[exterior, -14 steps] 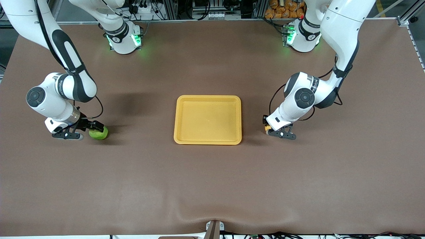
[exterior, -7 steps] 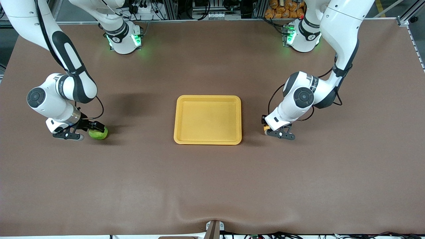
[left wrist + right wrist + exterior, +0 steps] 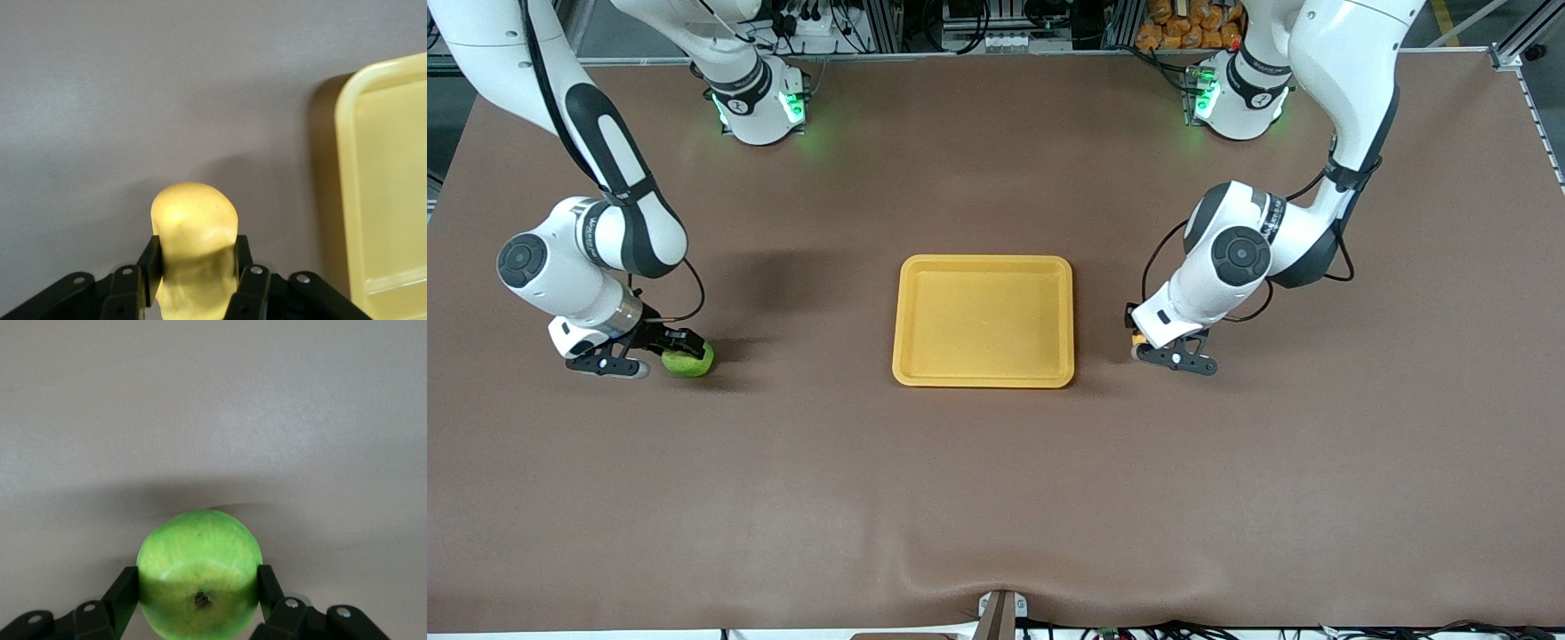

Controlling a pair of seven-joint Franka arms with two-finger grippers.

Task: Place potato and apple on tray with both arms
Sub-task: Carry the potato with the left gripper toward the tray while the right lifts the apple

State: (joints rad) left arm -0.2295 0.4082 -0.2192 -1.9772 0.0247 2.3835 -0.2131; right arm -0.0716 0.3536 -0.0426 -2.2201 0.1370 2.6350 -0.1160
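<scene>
we see the potato (image 3: 193, 250) clamped in the left gripper (image 3: 1149, 348), its long axis running out from the jaws and its rounded end pointing away from the wrist, just beside the tray (image 3: 984, 321) at mid-tabletop. the right gripper (image 3: 660, 352) has its jaws closed on the apple (image 3: 199, 573), stem dimple toward the wrist, near the right arm's edge of the brown tabletop (image 3: 996, 498). since a second ago the right jaws have shut on the apple, and the left gripper has edged closer to the tray.
</scene>
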